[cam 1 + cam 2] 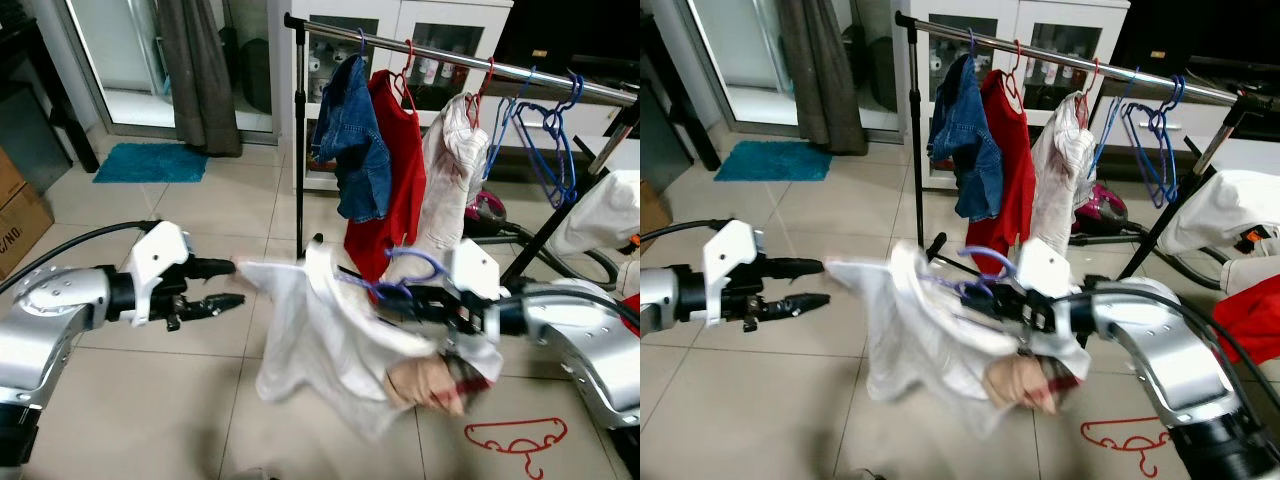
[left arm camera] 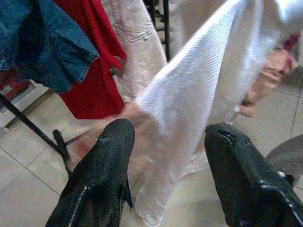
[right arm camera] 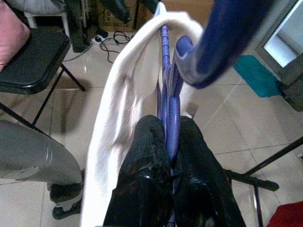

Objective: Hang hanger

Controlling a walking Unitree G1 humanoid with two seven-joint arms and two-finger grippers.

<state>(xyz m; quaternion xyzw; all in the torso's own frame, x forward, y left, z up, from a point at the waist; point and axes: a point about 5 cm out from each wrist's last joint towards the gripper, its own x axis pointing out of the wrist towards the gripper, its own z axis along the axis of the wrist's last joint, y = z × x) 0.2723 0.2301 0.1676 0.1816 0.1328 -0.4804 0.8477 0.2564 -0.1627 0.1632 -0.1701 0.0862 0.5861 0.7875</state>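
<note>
Now, from the head, both silver arms reach forward: the right gripper [image 1: 415, 300] carries a blue plastic hanger [image 1: 405, 270] draped with a white shirt [image 1: 320, 345], below the metal clothes rail [image 1: 450, 55]. Left wrist: the left gripper [image 2: 165, 156] gapes wide just short of the ribbed white shirt. Right wrist: black fingers [image 3: 142, 175] pinch the hanger tight.
</note>
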